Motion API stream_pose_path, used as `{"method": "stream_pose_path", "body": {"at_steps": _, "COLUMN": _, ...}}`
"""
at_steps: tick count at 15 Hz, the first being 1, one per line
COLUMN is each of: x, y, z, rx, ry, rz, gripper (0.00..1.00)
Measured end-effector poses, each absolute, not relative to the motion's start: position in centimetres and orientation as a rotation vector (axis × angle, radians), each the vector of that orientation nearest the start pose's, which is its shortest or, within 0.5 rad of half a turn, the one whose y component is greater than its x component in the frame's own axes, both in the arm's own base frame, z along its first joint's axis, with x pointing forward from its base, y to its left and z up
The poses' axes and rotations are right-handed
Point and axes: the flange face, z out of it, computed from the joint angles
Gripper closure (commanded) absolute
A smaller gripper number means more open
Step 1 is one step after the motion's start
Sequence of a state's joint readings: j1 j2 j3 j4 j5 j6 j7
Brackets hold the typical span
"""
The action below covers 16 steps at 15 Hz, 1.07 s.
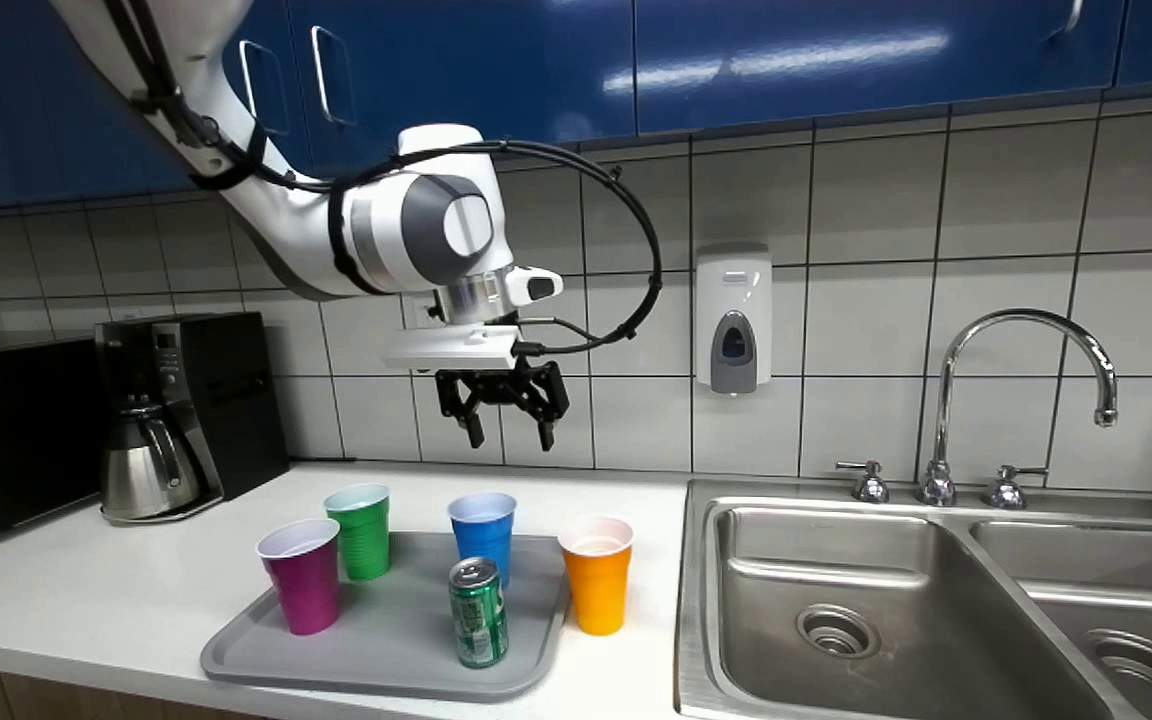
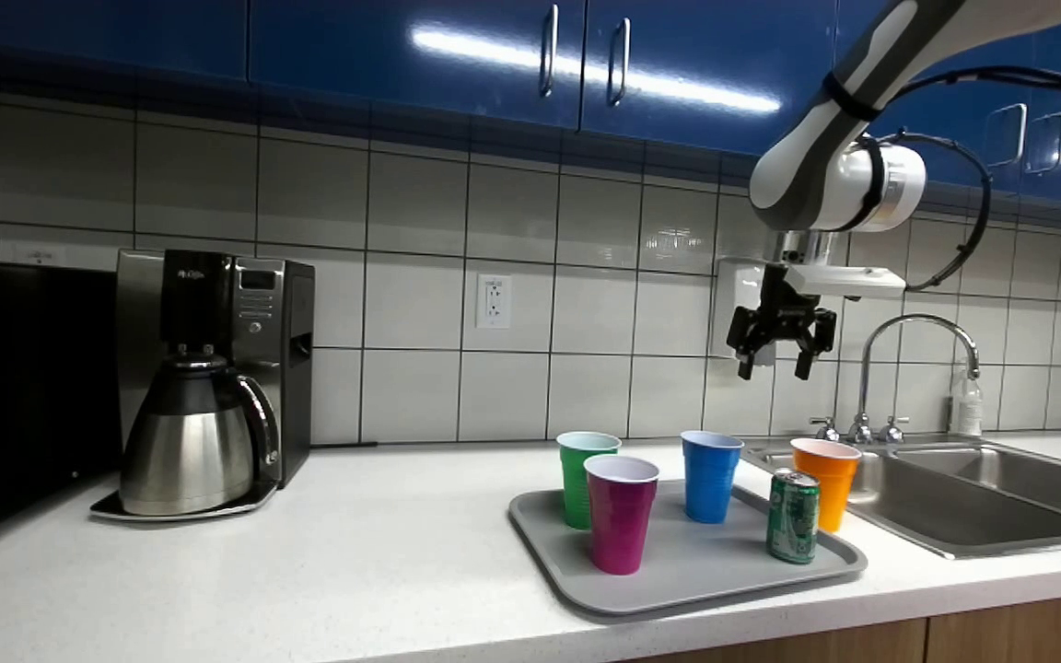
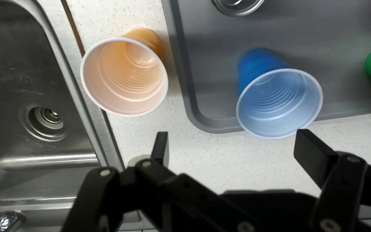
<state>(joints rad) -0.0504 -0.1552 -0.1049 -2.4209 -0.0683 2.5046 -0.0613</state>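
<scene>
Hangs well above the tabletop (image 1: 136,595) with fingers (image 3: 312,153) pointing down, parted wide and gripping nothing — released, and touching none of the things below. Has the blue cup (image 3: 279,93) and the orange cup (image 3: 124,72) as nearest neighbours. Lines up, in both exterior views, between these two, with the blue cup below and away from the sink (image 1: 896,650), the orange cup below and toward it. Find the blue cup standing on the grey tray (image 3: 204,42), near the corner at the wall (image 1: 876,200) and sink sides, and the orange cup just beside the tray, next to the sink. Note upright long axes on both, with mouths facing up — parallel to the downward line of the fingers. Leave unsettled the exact offset toward the wall, hard to judge from these angles. See also, on the same tray, the green cup (image 1: 364,540), the purple cup (image 1: 304,585) and the green can (image 1: 479,615).
</scene>
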Motion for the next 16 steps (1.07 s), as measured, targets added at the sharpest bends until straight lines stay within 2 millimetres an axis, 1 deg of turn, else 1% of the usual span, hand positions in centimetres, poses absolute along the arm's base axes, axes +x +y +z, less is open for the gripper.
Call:
{"method": "stream_pose_path", "body": {"at_steps": 8, "x": 48.5, "y": -8.9, "z": 37.6, "rx": -3.189, "ry": 0.096, "rz": -0.339, "gripper": 0.0}}
{"method": "stream_pose_path", "body": {"at_steps": 16, "x": 48.7, "y": -10.5, "z": 35.4, "rx": -3.197, "ry": 0.137, "rz": -0.311, "gripper": 0.0}}
